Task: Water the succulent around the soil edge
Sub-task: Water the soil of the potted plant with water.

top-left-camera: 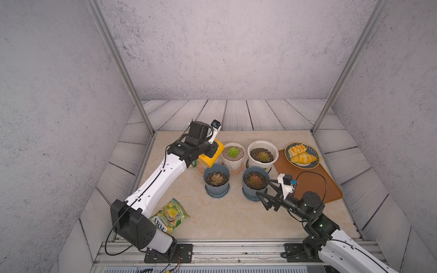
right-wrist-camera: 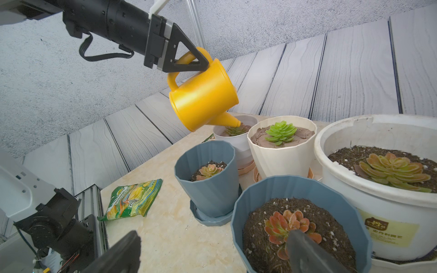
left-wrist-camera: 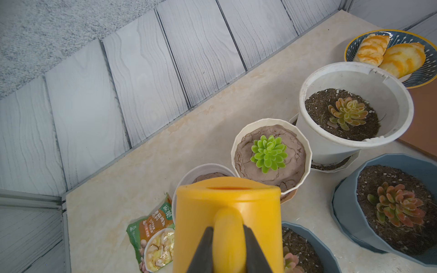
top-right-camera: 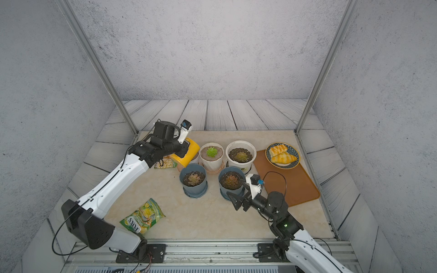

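**Can tipped over the small pot; no water seen yet.**

The left gripper (left-wrist-camera: 227,230) has its jaws clamped on the handle (left-wrist-camera: 228,218) of the yellow watering can (right-wrist-camera: 203,94). I hold the can clear of the table (top-left-camera: 224,219), tilted spout-down. The spout (right-wrist-camera: 228,119) ends just above the small white pot (right-wrist-camera: 236,144), close beside its succulent (right-wrist-camera: 235,130); I cannot tell whether it touches a leaf. The right gripper (top-left-camera: 263,188) has its jaws wide apart and empty, held still in the air beside the nearer blue pot (right-wrist-camera: 295,180). My judgement is that the grasp, lift and tilt are done. No stream shows and I cannot read whether the soil is wet, so I log the watering as just begun at most. The pass around the soil edge is left, keeping off the leaves.
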